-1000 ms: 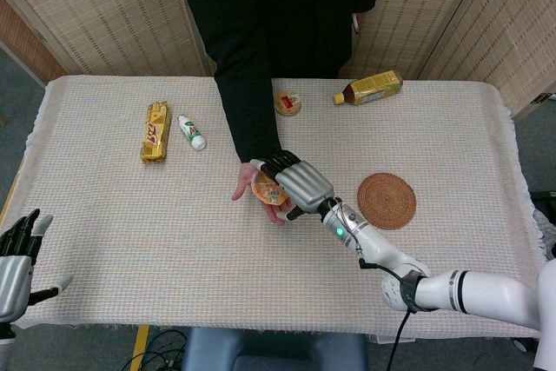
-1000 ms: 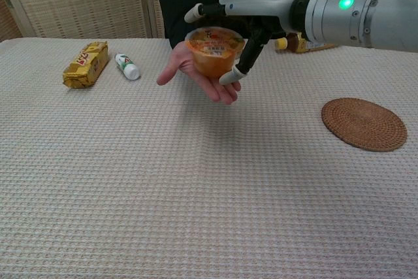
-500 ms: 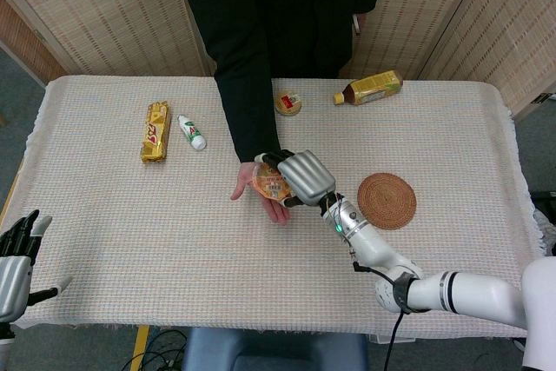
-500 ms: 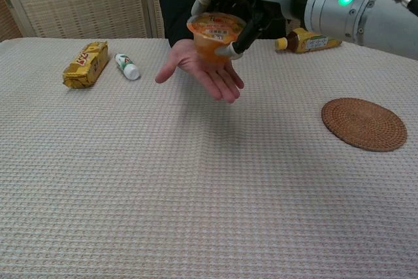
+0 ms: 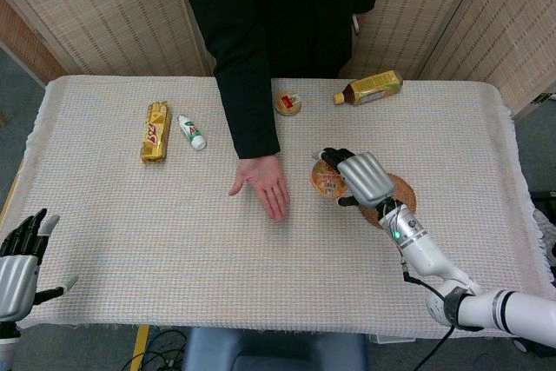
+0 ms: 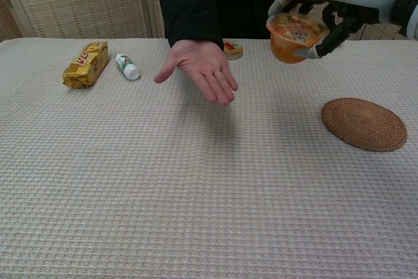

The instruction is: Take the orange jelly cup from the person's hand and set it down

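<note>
orange jelly cup (image 6: 297, 36): hanging in the air above the table (image 6: 196, 181), between the person's hand (image 6: 202, 70) and the woven coaster (image 6: 363, 123)
right hand (image 6: 326, 4): wrapping its fingers round the cup from the side
left hand (image 5: 19, 258): sitting idle with fingers spread, holding nothing
person's hand: palm up

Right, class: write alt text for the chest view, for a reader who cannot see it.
The robot's right hand holds an orange jelly cup in the air, above the table and a round woven coaster. A person's open hand, palm up, is empty.
</note>
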`<move>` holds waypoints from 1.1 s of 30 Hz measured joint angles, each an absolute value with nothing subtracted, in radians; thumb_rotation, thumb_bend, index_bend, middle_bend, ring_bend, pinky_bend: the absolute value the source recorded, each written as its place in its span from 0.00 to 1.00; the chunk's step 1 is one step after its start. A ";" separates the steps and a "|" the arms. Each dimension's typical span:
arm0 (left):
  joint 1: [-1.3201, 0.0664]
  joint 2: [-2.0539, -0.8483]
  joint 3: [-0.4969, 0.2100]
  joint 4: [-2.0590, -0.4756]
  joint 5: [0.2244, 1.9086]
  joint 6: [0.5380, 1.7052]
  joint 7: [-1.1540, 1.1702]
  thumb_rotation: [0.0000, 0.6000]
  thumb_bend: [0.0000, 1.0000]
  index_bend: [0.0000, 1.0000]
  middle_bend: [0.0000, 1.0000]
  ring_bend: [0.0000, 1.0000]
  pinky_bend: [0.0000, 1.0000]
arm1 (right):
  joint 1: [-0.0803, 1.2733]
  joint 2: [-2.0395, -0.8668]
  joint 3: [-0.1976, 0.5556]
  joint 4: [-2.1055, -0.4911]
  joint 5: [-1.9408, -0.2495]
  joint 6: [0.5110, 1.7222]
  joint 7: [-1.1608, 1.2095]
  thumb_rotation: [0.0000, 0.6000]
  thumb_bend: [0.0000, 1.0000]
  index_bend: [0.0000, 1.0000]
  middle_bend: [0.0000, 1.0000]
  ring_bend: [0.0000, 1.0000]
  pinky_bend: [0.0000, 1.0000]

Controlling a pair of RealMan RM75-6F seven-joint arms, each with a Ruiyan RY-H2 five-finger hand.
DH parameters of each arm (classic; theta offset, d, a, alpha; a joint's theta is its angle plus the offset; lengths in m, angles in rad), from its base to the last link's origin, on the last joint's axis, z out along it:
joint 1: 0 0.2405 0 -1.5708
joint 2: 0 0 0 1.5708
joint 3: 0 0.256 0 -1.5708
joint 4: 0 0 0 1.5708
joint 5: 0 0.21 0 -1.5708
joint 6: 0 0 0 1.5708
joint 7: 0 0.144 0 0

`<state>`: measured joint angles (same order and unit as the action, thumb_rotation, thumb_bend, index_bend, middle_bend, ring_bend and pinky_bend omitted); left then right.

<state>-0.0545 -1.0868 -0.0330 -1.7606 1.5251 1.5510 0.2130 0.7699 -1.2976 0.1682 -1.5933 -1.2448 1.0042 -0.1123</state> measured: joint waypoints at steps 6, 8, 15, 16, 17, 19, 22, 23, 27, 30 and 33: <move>-0.052 -1.088 -0.031 -1.763 1.527 1.552 0.218 1.00 0.14 0.06 0.00 0.00 0.16 | 0.763 -1.376 0.135 -1.474 -1.237 0.944 -0.078 1.00 0.51 0.39 0.38 0.41 0.52; -0.051 -1.088 -0.032 -1.762 1.524 1.552 0.217 1.00 0.14 0.06 0.00 0.00 0.16 | 0.764 -1.414 0.127 -1.427 -1.233 0.919 -0.070 1.00 0.49 0.33 0.34 0.38 0.47; -0.048 -1.087 -0.033 -1.756 1.517 1.552 0.211 1.00 0.14 0.06 0.00 0.00 0.16 | 0.774 -1.489 0.116 -1.332 -1.217 0.848 -0.051 1.00 0.43 0.06 0.18 0.21 0.31; -0.048 -1.087 -0.033 -1.756 1.516 1.549 0.210 1.00 0.14 0.06 0.00 0.00 0.16 | 0.776 -1.488 0.115 -1.333 -1.215 0.839 -0.056 1.00 0.42 0.02 0.14 0.17 0.27; -0.048 -1.088 -0.033 -1.755 1.515 1.548 0.210 1.00 0.14 0.06 0.00 0.00 0.16 | 0.777 -1.484 0.112 -1.336 -1.211 0.828 -0.064 1.00 0.41 0.00 0.10 0.12 0.23; -0.049 -1.089 -0.033 -1.753 1.513 1.545 0.209 1.00 0.14 0.06 0.00 0.00 0.16 | 0.778 -1.474 0.109 -1.347 -1.207 0.818 -0.075 1.00 0.39 0.00 0.03 0.03 0.10; -0.050 -1.091 -0.034 -1.750 1.513 1.544 0.205 1.00 0.14 0.06 0.00 0.00 0.16 | 0.773 -1.448 0.104 -1.373 -1.206 0.819 -0.091 1.00 0.34 0.00 0.00 0.00 0.00; -0.050 -1.091 -0.034 -1.749 1.512 1.544 0.203 1.00 0.14 0.06 0.00 0.00 0.16 | 0.769 -1.434 0.101 -1.382 -1.207 0.821 -0.098 1.00 0.34 0.00 0.00 0.00 0.00; -0.051 -1.091 -0.039 -1.741 1.505 1.543 0.195 1.00 0.14 0.06 0.00 0.00 0.16 | 0.744 -1.373 0.094 -1.430 -1.213 0.850 -0.110 1.00 0.33 0.00 0.00 0.00 0.00; -0.054 -1.094 -0.042 -1.736 1.504 1.539 0.191 1.00 0.14 0.06 0.00 0.00 0.16 | 0.710 -1.317 0.091 -1.476 -1.229 0.902 -0.101 1.00 0.33 0.00 0.00 0.00 0.00; -0.058 -1.096 -0.044 -1.734 1.502 1.534 0.190 1.00 0.14 0.06 0.00 0.00 0.16 | 0.662 -1.252 0.083 -1.525 -1.255 0.972 -0.086 1.00 0.33 0.00 0.01 0.00 0.00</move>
